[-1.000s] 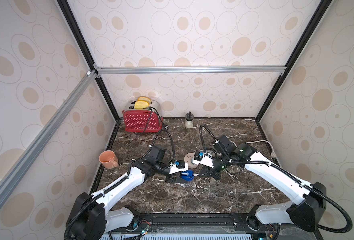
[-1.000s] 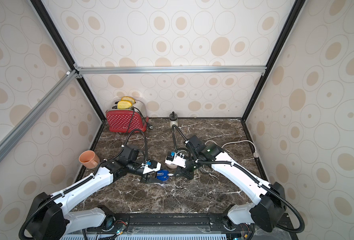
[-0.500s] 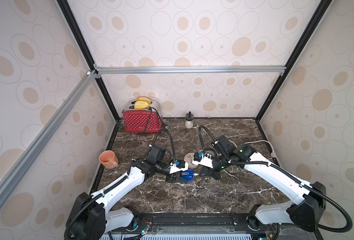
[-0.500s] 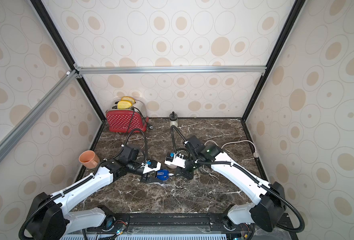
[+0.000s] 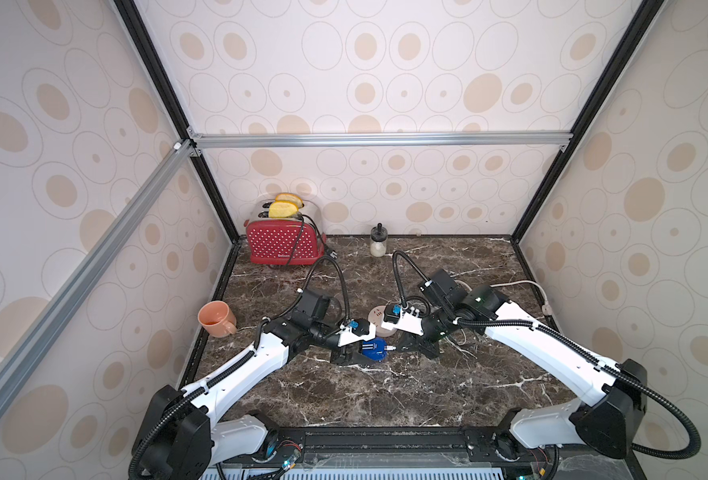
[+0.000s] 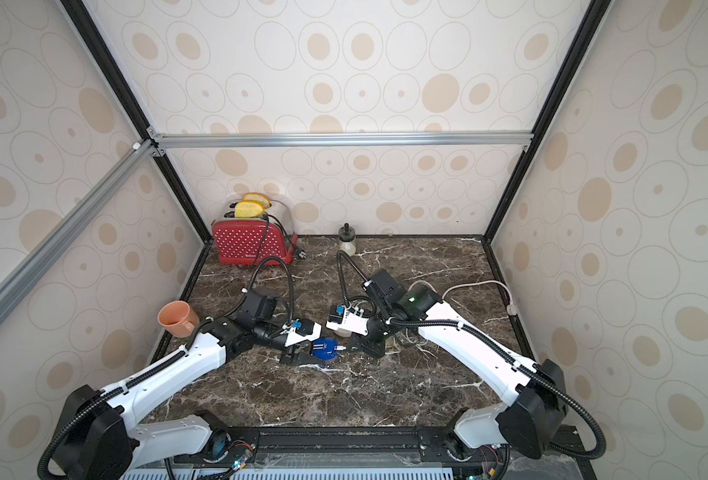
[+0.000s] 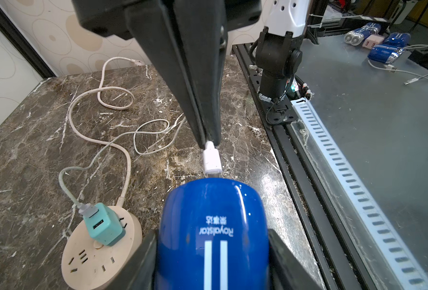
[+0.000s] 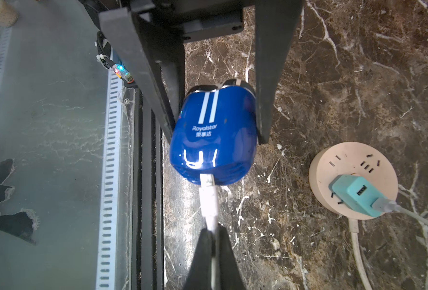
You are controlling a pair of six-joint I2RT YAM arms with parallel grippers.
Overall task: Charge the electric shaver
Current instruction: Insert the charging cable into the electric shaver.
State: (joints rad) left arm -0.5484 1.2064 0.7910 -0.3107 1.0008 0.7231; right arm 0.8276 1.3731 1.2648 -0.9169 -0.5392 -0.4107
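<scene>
At tabletop (image 5: 385, 395) centre, pinching white connector (image 8: 208, 198) in closed right gripper (image 8: 213, 232), tip at port of electric shaver (image 5: 371, 348), from 3 o'clock in a top view. Clamping shaver with left gripper (image 7: 213, 263) from 9 o'clock. Adapter (image 8: 356, 195) already in power strip (image 8: 333, 160), 12 o'clock. Remaining, likely: seat fully, release.

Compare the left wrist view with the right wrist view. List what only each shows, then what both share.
Only the left wrist view: loops of white cable, the right arm's base, and spare shavers in the background.
Only the right wrist view: the electric shaver's dark head end and the left gripper's fingers along their length, flanking it.
Both: the shaver held by the left gripper, the white connector at its end pinched in the shut right gripper, and the teal plug adapter on the round pink power strip.
</scene>
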